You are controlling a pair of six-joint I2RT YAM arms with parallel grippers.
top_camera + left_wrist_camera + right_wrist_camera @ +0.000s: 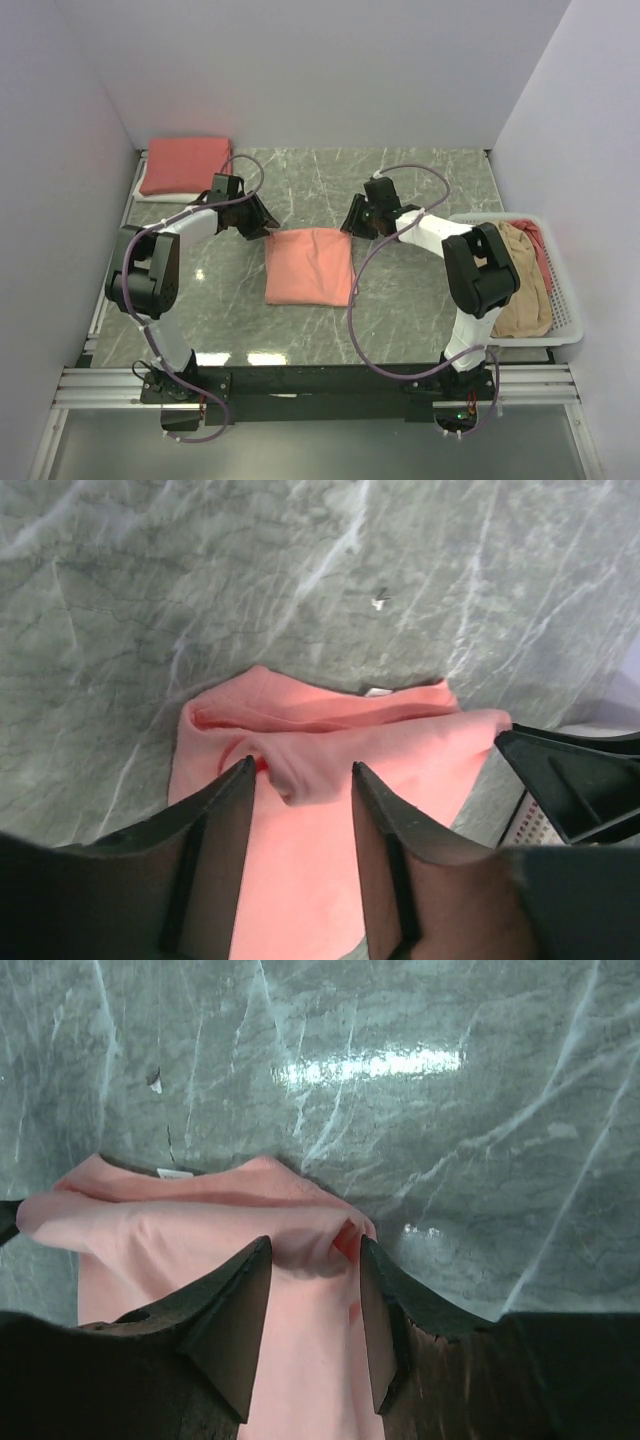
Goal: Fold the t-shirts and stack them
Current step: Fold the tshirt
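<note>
- Left pincer (300, 770): jaws narrowed onto a raised bunch of cloth at the upper-left corner of the salmon-pink t-shirt (330, 740); the cloth nearly fills the gap.
- Right pincer (315, 1245): same hold on the upper-right corner, with a fold pinched up between the fingers (240, 1330).
- Top view: both pincers sit at the shirt's upper edge, left one (264, 230) at the left corner, right one (352, 224) at the right.
- The shirt (308, 268) is folded to a rough rectangle and lies mid-frame on the grey marbled worktop (420, 190); its lower part is flat.
- White lattice basket (565, 335) at right edge of frame holds a crumpled tan-beige t-shirt (522, 290), with a bit of pink cloth (541, 245) behind it.
- Folded salmon t-shirt (185, 163) lies at upper left of frame, well apart from the others; a white layer shows under its lower edge.
</note>
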